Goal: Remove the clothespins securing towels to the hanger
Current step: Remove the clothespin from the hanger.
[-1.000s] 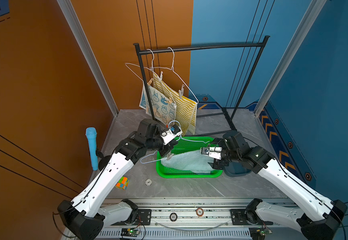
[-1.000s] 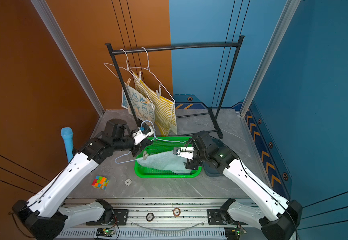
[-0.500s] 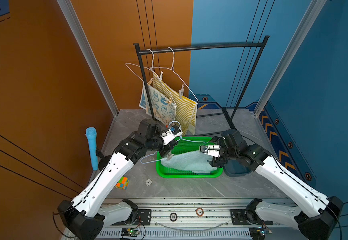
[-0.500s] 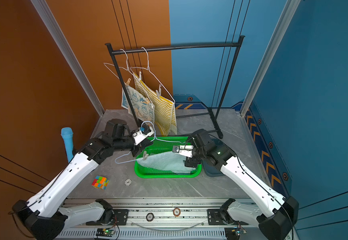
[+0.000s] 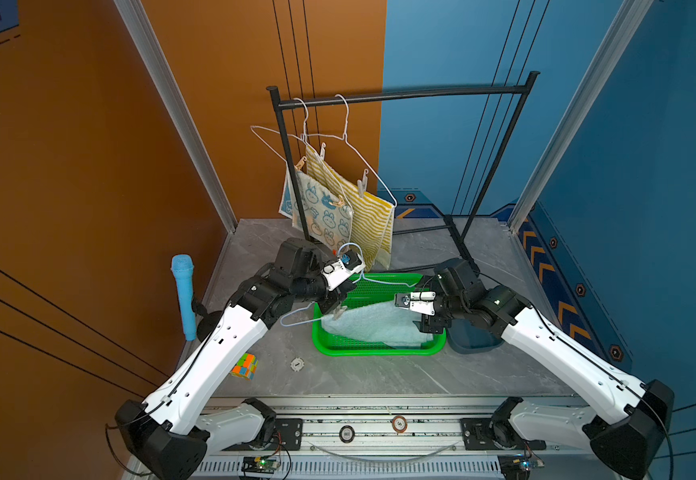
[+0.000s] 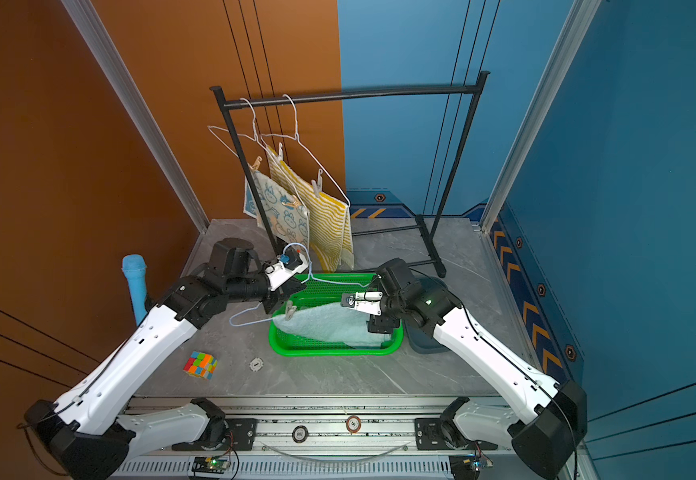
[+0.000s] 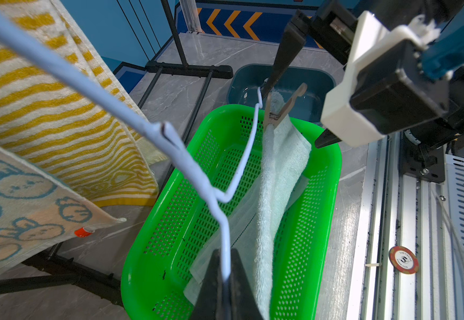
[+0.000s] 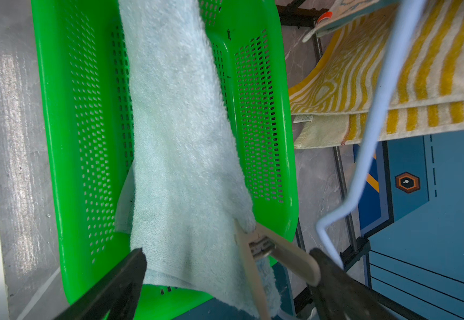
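Note:
My left gripper (image 7: pixel 225 257) is shut on the white wire hanger (image 7: pixel 217 199) and holds it over the green basket (image 7: pixel 325 194). A pale blue-green towel (image 8: pixel 180 138) hangs from that hanger into the basket. One wooden clothespin (image 8: pixel 278 252) clips its corner at the basket's right end. My right gripper (image 8: pixel 228 255) is open, its jaws on either side of this clothespin and the towel edge. Another clothespin (image 5: pixel 340 311) sits on the towel near my left gripper (image 5: pixel 340 299). The striped towel (image 5: pixel 373 216) and bunny towel (image 5: pixel 325 212) hang pinned on the rack.
The black rack (image 5: pixel 400 94) stands at the back with two wire hangers. A dark blue tub (image 5: pixel 475 338) sits right of the basket under my right arm. A blue microphone (image 5: pixel 184 291), a colour cube (image 5: pixel 244 365) and a white token (image 5: pixel 297 364) lie at the left front.
My right gripper has shifted a little left, closer onto the clothespin at the towel's corner. The left arm and the hanger have stayed put.

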`<state>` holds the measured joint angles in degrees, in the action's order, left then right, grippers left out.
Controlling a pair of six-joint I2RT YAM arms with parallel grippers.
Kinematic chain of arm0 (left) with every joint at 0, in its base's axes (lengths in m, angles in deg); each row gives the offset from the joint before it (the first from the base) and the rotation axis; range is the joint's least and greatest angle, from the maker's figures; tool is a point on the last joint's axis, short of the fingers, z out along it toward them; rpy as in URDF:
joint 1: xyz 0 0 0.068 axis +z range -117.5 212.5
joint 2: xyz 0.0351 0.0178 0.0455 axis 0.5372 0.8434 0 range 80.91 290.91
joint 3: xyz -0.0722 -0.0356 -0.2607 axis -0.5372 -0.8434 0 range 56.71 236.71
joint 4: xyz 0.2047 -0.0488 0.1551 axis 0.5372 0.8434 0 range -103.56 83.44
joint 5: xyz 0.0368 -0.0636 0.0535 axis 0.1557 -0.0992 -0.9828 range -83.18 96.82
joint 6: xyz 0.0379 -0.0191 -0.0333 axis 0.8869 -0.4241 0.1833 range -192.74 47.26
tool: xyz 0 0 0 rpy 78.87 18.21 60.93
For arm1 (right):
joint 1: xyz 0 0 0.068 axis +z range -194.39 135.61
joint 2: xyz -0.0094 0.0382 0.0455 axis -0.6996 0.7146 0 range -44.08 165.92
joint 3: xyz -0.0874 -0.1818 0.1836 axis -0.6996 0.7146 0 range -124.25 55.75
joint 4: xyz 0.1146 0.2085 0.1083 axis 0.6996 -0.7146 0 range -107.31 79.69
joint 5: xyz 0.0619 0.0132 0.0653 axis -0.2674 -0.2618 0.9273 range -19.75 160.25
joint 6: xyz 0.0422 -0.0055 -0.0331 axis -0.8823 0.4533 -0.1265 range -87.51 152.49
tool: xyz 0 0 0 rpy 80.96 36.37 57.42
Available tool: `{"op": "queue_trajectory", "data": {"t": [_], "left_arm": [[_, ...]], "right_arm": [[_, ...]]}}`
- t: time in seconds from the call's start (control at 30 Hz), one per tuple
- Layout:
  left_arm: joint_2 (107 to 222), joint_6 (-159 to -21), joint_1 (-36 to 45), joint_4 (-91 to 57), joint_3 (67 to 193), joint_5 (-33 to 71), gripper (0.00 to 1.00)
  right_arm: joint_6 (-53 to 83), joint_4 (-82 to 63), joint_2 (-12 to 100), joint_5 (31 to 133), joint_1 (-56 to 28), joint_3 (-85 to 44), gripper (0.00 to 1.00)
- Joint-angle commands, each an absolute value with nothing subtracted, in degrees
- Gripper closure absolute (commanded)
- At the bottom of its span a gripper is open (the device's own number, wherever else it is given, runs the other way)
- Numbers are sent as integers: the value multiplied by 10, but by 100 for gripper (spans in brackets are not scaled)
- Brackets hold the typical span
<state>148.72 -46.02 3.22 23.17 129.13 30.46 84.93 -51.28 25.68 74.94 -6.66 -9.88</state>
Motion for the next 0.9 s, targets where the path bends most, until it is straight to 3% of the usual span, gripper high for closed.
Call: {"op": "queue_trajectory", "data": {"t": [0.0, 0.33, 0.87], "left_arm": [[1471, -453, 31, 227, 1288, 321, 100], [1468, -452, 31, 227, 1286, 319, 100], [1467, -452, 31, 227, 1285, 317, 100]], "right_arm": [[858, -535, 252, 737, -61, -117, 12], [881, -552, 249, 689, -32, -126, 31], [912, -559, 251, 634, -20, -137, 55]]}}
